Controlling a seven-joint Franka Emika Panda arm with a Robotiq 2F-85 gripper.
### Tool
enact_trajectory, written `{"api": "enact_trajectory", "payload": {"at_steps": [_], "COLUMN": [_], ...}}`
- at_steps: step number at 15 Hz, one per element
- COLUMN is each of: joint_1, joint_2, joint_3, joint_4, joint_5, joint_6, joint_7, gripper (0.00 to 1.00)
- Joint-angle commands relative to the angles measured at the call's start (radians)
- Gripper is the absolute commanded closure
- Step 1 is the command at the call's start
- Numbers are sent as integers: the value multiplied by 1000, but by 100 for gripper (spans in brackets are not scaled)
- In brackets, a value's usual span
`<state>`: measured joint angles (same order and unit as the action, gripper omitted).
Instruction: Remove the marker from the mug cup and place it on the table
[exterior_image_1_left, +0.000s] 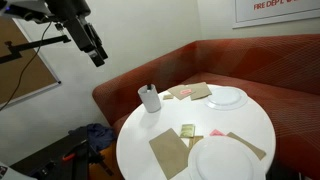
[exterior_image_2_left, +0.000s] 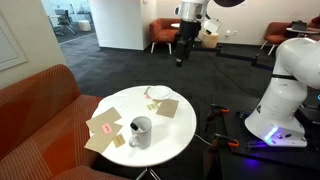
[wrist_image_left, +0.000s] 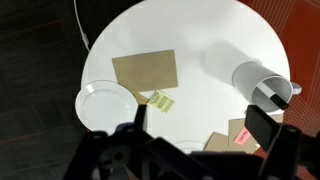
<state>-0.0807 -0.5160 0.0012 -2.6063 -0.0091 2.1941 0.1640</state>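
The white mug cup (exterior_image_1_left: 149, 99) stands on the round white table (exterior_image_1_left: 205, 120) near its edge by the bench. The marker (exterior_image_1_left: 152, 88) sticks up out of the cup, dark end on top. In the wrist view the cup (wrist_image_left: 256, 82) is at the right, with the marker (wrist_image_left: 284, 91) leaning out of its mouth. The cup also shows in an exterior view (exterior_image_2_left: 140, 130). My gripper (exterior_image_1_left: 97, 54) is open and empty. It hangs high above the table in both exterior views (exterior_image_2_left: 181, 55). Its fingers (wrist_image_left: 200, 125) frame the table from above.
Two white plates (exterior_image_1_left: 227, 97) (exterior_image_1_left: 225, 158) lie on the table, with brown paper napkins (exterior_image_1_left: 168, 152), a yellow-green packet (wrist_image_left: 160, 101) and a pink slip (wrist_image_left: 241, 137). A red-brown curved bench (exterior_image_1_left: 250, 60) wraps behind the table. The white robot base (exterior_image_2_left: 285, 90) stands beside it.
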Motion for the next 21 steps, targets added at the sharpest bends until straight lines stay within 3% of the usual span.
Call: {"api": "enact_trajectory", "payload": {"at_steps": [1, 8, 13, 21], "joint_1": [0, 0, 20, 81], "joint_2": [0, 0, 7, 31], "joint_3": [-1, -1, 51, 130], "joint_4": [2, 2, 20, -9], "joint_5": [0, 0, -26, -90], "joint_6": [-2, -2, 32, 301], "joint_7": [0, 0, 21, -12], "gripper": [0, 0, 0, 0]}}
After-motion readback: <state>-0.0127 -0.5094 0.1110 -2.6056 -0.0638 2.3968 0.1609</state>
